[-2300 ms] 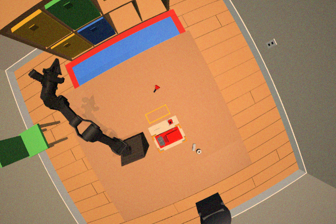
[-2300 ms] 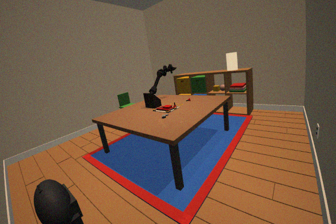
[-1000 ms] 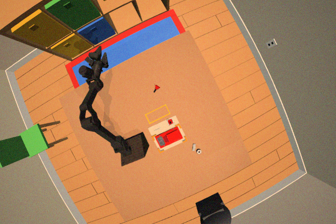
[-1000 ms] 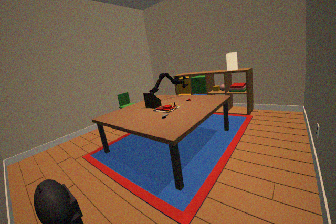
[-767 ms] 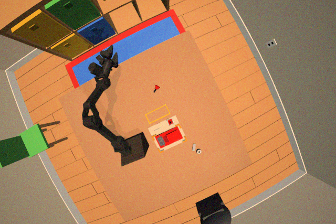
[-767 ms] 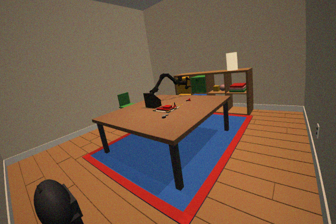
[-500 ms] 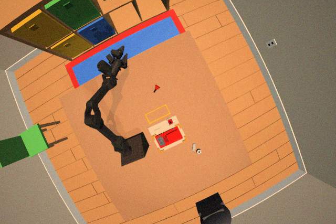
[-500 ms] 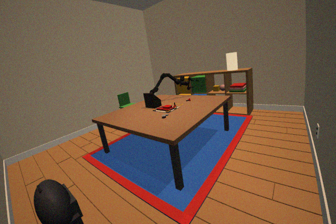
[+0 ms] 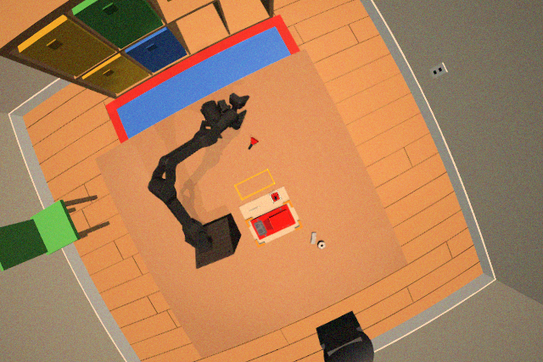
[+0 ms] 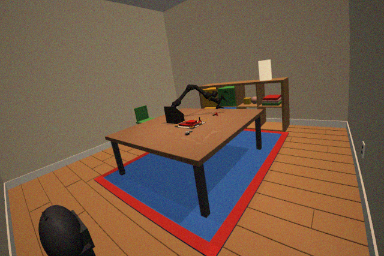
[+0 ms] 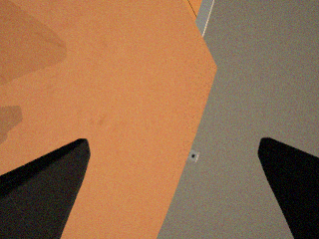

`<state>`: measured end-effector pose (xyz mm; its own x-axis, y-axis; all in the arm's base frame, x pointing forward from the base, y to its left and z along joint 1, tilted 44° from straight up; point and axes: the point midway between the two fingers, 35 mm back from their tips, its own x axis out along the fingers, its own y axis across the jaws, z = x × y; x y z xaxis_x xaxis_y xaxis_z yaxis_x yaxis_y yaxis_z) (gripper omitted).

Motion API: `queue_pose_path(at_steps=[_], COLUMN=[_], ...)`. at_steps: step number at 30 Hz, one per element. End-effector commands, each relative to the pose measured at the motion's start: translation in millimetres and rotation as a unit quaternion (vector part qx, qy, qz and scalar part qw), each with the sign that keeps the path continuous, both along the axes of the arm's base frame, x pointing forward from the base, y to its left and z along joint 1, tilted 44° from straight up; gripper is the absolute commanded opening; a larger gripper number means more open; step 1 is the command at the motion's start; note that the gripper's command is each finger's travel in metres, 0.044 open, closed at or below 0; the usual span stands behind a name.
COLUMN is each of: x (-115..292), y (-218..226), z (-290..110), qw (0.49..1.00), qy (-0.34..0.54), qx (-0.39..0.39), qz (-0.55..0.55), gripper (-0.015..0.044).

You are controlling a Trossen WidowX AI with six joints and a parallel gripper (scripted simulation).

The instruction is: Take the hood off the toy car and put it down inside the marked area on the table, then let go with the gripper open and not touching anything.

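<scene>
The toy car (image 9: 279,221) (image 10: 191,122) appears to be the low red-and-cream assembly beside the arm's base. It carries a raised red block and a grey piece; which part is the hood I cannot tell. The marked area (image 9: 251,177) is a yellow outline just beyond the car's cream panel, with nothing seen inside it. My gripper (image 9: 247,103) (image 10: 224,103) (image 11: 175,147) is wide open and empty. It hangs above the far part of the table (image 9: 333,182) (image 10: 155,136), well away from the car. The wrist view shows neither the car nor the outline.
A small red-and-black object (image 9: 253,142) (image 10: 215,113) lies between the gripper and the outline. A grey bar (image 9: 313,237) and a small round white piece (image 9: 321,244) lie beyond the car, away from the arm's base. A shelf unit stands behind the table's far edge.
</scene>
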<state>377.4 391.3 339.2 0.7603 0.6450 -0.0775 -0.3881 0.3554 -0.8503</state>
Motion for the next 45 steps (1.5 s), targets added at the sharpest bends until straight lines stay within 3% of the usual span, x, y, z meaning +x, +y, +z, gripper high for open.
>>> queue_pose_path(at_steps=[1,12,22,31,41,45], x=[34.7,89.6,92.9,53.0,-27.7,-28.7], y=[-27.2,-124.9,-232.7,-327.9,-416.7,-421.3], z=[-52.2,-170.9,-265.4,-333.3,-373.3,-374.3], qw=[0.997,0.957,0.873,0.732,0.452,0.43], qy=[0.07,0.268,0.458,0.648,0.821,0.828], qx=[-0.037,-0.082,-0.065,0.026,0.239,0.255], qz=[-0.018,-0.079,-0.151,-0.209,-0.254,-0.255], gripper=[0.044,0.044,0.044,0.044,0.044,0.044])
